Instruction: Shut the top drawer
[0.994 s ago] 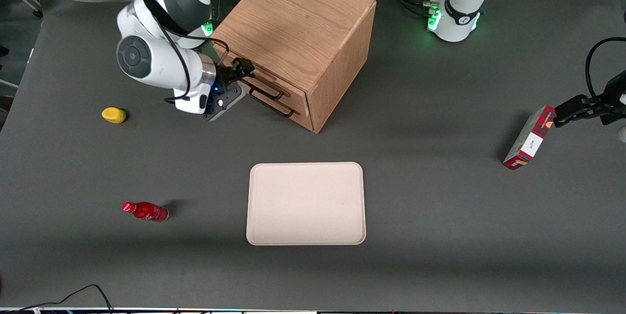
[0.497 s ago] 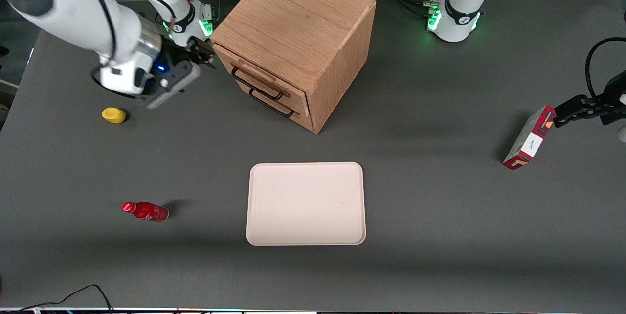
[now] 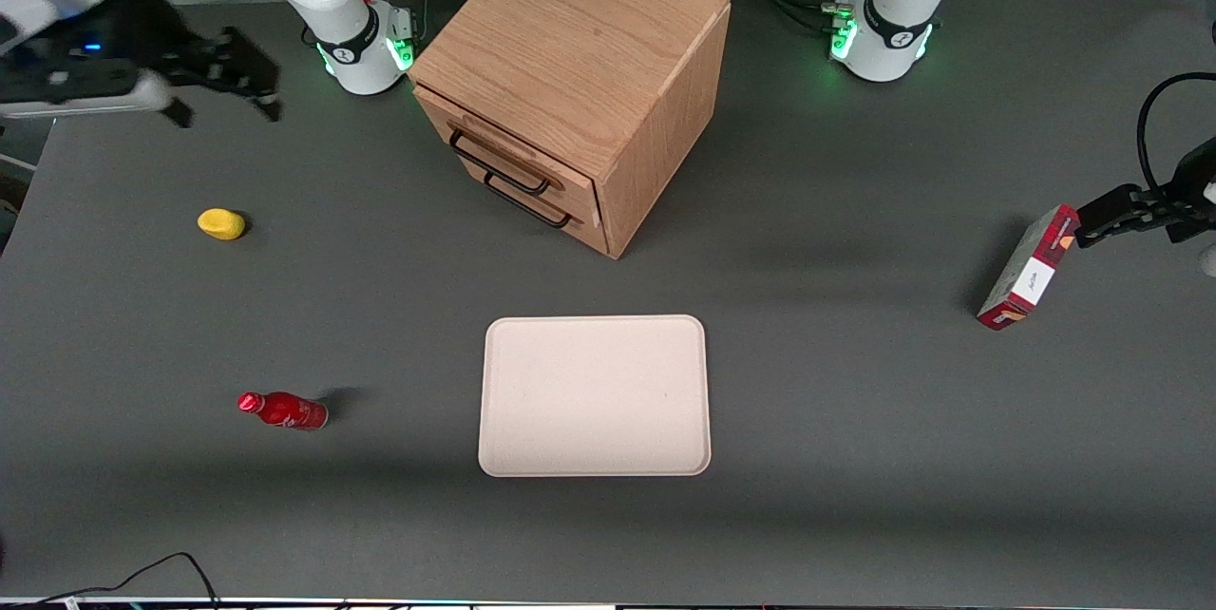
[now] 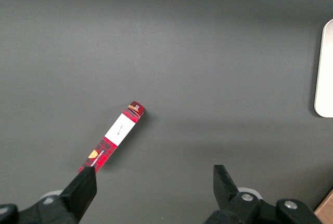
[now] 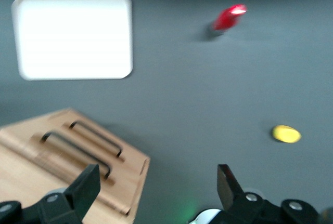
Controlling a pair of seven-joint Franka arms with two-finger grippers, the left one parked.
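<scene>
The wooden cabinet [image 3: 579, 68] stands at the back middle of the table. Its top drawer [image 3: 513, 146] has a thin black wire handle [image 3: 498, 163] and its front stands slightly out from the cabinet, above the lower drawer [image 3: 532, 201]. My right gripper [image 3: 225, 106] is open and empty, raised well away from the drawer front, toward the working arm's end of the table. In the right wrist view the open gripper [image 5: 156, 190] hangs above the table beside the cabinet [image 5: 31, 182], and the top drawer's handle [image 5: 78, 154] shows clear of the fingers.
A beige tray [image 3: 594, 396] lies nearer the front camera than the cabinet. A red bottle [image 3: 283, 410] and a yellow object [image 3: 221, 223] lie toward the working arm's end. A red box [image 3: 1028, 268] stands toward the parked arm's end.
My gripper has left the top drawer's front and swung up and away toward the working arm's end of the table. The drawer front stays slightly out.
</scene>
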